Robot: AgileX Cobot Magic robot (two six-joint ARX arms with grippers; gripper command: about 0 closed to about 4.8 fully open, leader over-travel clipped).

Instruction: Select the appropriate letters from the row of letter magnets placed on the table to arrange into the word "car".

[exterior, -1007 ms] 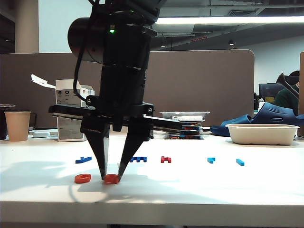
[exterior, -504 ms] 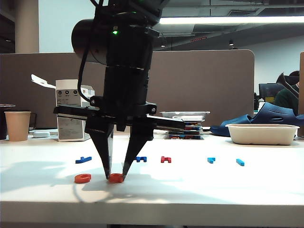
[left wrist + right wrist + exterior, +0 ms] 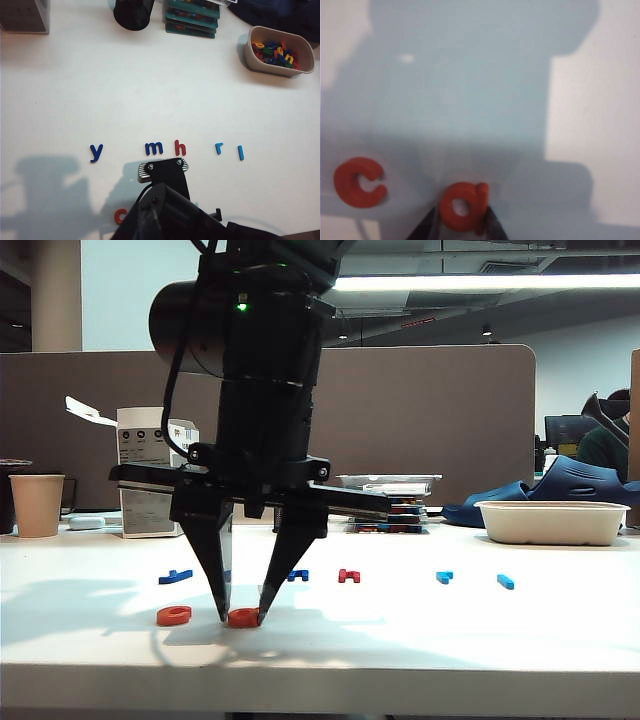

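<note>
The white table [image 3: 75, 90] carries a row of 5 letter magnets: a dark blue y [image 3: 96, 152], a dark blue m [image 3: 154, 148], a dark red h [image 3: 180, 147], a light blue r [image 3: 219, 148] and a light blue l [image 3: 240, 152]. Nearer the camera, an orange-red c [image 3: 120, 216] peeks from behind a black arm [image 3: 165, 205]. A tub [image 3: 274, 67] holds mixed letters.

We've got a paper cup [image 3: 37, 504] far left, a white box [image 3: 150, 485] beside it, and a bowl [image 3: 276, 51] of spare letters on the right.
</note>
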